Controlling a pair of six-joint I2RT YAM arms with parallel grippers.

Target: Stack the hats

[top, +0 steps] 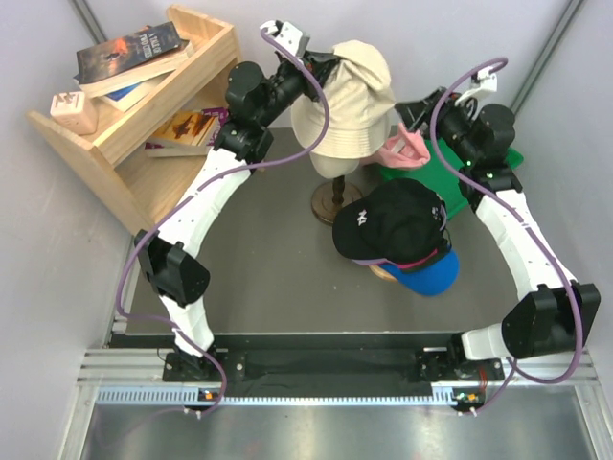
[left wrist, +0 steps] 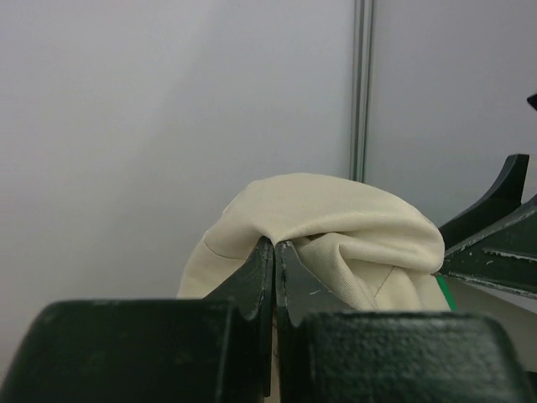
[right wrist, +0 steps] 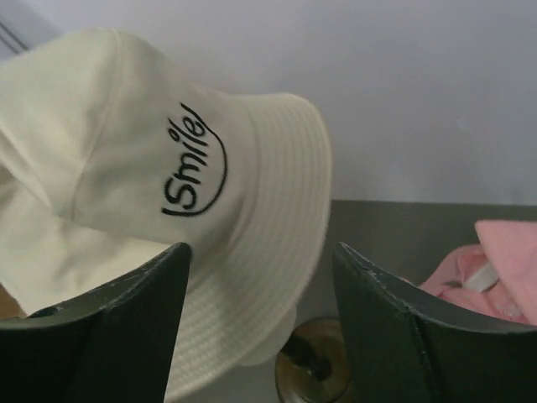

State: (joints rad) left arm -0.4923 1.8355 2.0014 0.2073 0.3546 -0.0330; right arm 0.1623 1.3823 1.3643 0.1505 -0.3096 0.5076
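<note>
Pale grey walls [top: 38,287] close round a dark table [top: 268,278]. Well off to the outer side of the left gripper [left wrist: 274,248] stands a wooden shelf [top: 144,125] with books [top: 134,53], which has no part in the job.

Largest of the hats is the cream bucket hat [top: 345,105]. It sits directly under and in front of the left gripper, draped over the mannequin head [top: 335,165] on its stand [top: 337,196]. The left jaws are clenched on a fold of cloth at the crown. I judge that grip was chosen because soft fabric bunches easily there and lets the hat be set down onto the head. The brim is down around the head.

Nearer the arm bases than either gripper lies the pile. A black cap [top: 393,220] is on top, with a sliver of magenta cap [top: 421,261] beneath it and the blue cap [top: 431,276] at the bottom, peaks pointing different ways. The mannequin head is likely where the bucket hat belongs.

Just beside the right gripper [top: 414,120], on its base-ward side, a pink cap [top: 407,149] lies crumpled at the edge of a green mat [top: 498,163]. The right jaws stand wide apart and hold nothing. They face the bucket hat's brim, perhaps ready to steady it or to take the pink cap.
</note>
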